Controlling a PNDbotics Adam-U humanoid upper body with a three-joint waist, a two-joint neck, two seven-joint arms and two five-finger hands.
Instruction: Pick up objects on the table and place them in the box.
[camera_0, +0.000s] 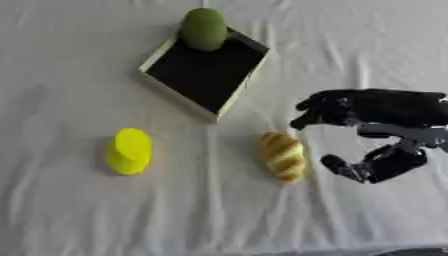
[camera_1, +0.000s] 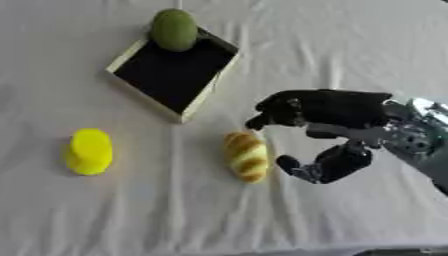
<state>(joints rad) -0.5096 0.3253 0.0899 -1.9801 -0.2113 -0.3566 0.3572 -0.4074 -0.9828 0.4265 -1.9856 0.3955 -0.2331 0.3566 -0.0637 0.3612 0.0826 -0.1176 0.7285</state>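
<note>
one hand is in view, the right hand (camera_1: 337, 120), entering from the right side over a white cloth-covered table (camera_0: 70, 215). its fingers (camera_1: 273, 114) are bent and spread apart from the thumb (camera_1: 302, 170), forming an open c-shape facing left; nothing is held between them. the left hand does not show in either view

three objects noted, plus the box:
- croissant-shaped bread (camera_0: 282, 155), golden with brown ridges, lies on the cloth just left of the thumb tip and just below-left of the fingertips. it is close beside the open span of the hand, but no contact can be confirmed
- yellow object (camera_0: 129, 150), rounded and lying on the cloth, well left of the fingers, beyond the bread
- green object (camera_0: 204, 29), oval, dull green, sits at the far corner of the box, well up and left of the fingertips. whether it rests inside the box or on its rim cannot be told
- box (camera_0: 185, 104), shallow, pale-walled with a dark interior, set askew as a diamond, lies up and left of the fingers, with its near corner between the fingers and the yellow object, apart from the hand
</note>
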